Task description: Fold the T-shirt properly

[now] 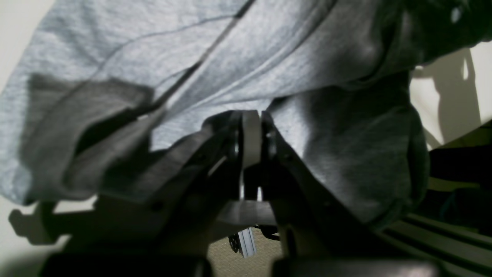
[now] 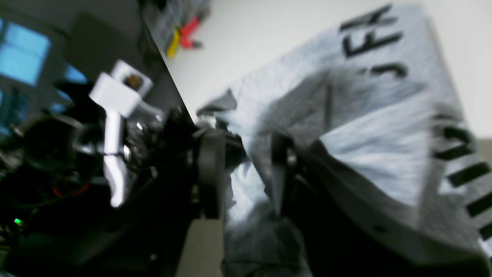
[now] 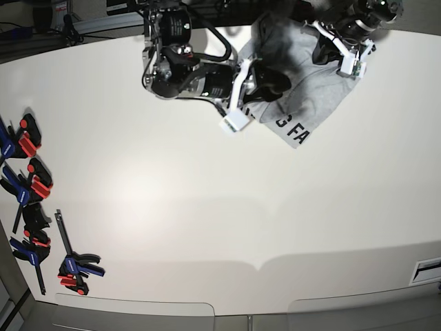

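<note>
A grey T-shirt (image 3: 296, 83) lies bunched at about one o'clock on a white table (image 3: 207, 207), black lettering showing on its lower edge. The left gripper (image 1: 251, 130) sits at the shirt's upper right, jaws pressed together, cloth draped over and behind them; whether fabric is pinched between them cannot be told. The right gripper (image 2: 246, 173) is moving above the shirt's nine o'clock edge, jaws apart with grey cloth showing in the gap. Clamps (image 3: 27, 186) lie at nine o'clock
</note>
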